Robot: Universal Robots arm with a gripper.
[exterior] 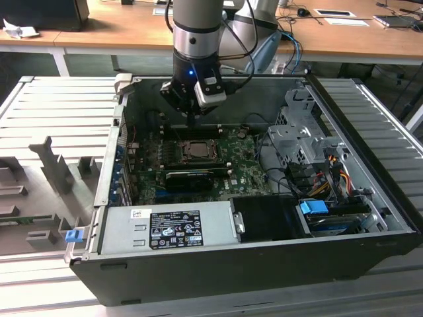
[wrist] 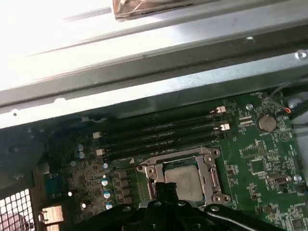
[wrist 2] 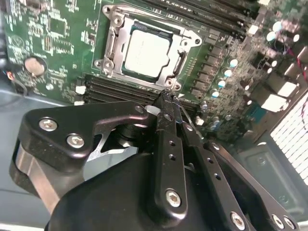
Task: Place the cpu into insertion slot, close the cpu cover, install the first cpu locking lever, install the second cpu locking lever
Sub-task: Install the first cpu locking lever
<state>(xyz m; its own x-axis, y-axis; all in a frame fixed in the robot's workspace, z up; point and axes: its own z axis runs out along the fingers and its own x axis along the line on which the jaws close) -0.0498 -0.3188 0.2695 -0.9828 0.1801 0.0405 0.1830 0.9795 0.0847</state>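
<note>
The cpu (wrist 2: 147, 50) lies flat in the insertion slot (wrist 2: 107, 62) on the green board, its pale square top showing. The cpu cover (wrist 2: 190, 36), a silver-grey frame, lies down around it. In the exterior view the cpu (exterior: 196, 150) sits in the middle of the open computer case, with my gripper (exterior: 192, 122) hanging just behind it. The second wrist view has my gripper (wrist 2: 167, 98) shut, its black fingers (wrist 2: 168, 144) meeting at a point just off the socket's edge, nothing between them. In the first wrist view the gripper (wrist: 166, 190) overlaps the rim beside the cpu (wrist: 185, 178).
Dark memory slots (wrist: 163, 132) run alongside the socket. A long black card (exterior: 188, 177) lies in front of it, and a grey power supply (exterior: 165, 228) fills the front. The metal drive cage (exterior: 297, 132) and cables stand on the exterior view's right. Case walls (wrist: 144, 91) enclose the board.
</note>
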